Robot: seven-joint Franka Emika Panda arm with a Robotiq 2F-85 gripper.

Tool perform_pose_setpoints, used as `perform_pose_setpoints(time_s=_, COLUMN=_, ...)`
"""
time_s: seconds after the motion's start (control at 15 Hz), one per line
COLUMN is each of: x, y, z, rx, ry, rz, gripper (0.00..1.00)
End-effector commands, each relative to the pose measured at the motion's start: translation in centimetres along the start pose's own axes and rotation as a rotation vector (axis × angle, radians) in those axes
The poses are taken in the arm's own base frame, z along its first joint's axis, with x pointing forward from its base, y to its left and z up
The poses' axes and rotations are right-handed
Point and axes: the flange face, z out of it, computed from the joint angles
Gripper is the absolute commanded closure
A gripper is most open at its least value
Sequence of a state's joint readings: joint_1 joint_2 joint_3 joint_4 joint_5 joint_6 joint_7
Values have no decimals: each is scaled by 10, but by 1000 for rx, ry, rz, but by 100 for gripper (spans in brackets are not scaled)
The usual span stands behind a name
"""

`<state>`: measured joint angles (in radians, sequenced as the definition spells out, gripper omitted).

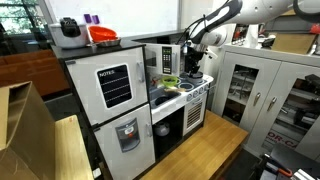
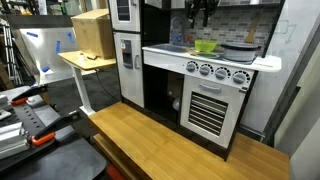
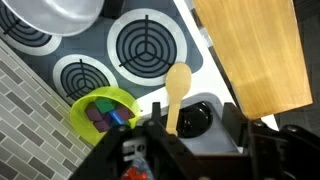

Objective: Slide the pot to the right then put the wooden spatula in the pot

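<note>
In the wrist view the silvery metal pot sits at the top left, over a stove burner. The wooden spatula lies on the white counter beside a black round recess, blade pointing away from me, and its handle end is hidden behind one finger. My gripper hangs well above it with the fingers wide apart and nothing between them. In both exterior views the gripper is high over the toy stove. The pot stands to the right of the green dish.
The green dish holds purple and blue pieces, close to the spatula. Several black burners cover the stovetop. A wooden floor platform lies beyond the counter edge. The toy kitchen's fridge and back wall flank the stove.
</note>
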<state>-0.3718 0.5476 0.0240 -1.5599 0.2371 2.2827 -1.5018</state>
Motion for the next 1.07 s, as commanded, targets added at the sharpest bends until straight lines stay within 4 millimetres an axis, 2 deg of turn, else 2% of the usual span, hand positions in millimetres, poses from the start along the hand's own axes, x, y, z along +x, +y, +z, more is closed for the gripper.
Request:
perform_pose_setpoints(time_s=0.0, x=2, y=-16, z=5, rx=-33, ry=32, rz=85, gripper=4)
perform_pose_setpoints(time_s=0.13, x=6, y=-17, z=19, rx=-38, ry=39, rz=128, gripper=0)
perform_pose_setpoints(time_s=0.33, x=14, y=-21, z=36, rx=-41, ry=35, rz=162, gripper=0)
perform_pose_setpoints(time_s=0.67, x=26, y=-24, z=74, rx=-21, ry=46, rz=117, gripper=0)
perform_pose_setpoints(time_s=1.0, x=18, y=-21, z=110, rx=4, ry=36, rz=121, gripper=0)
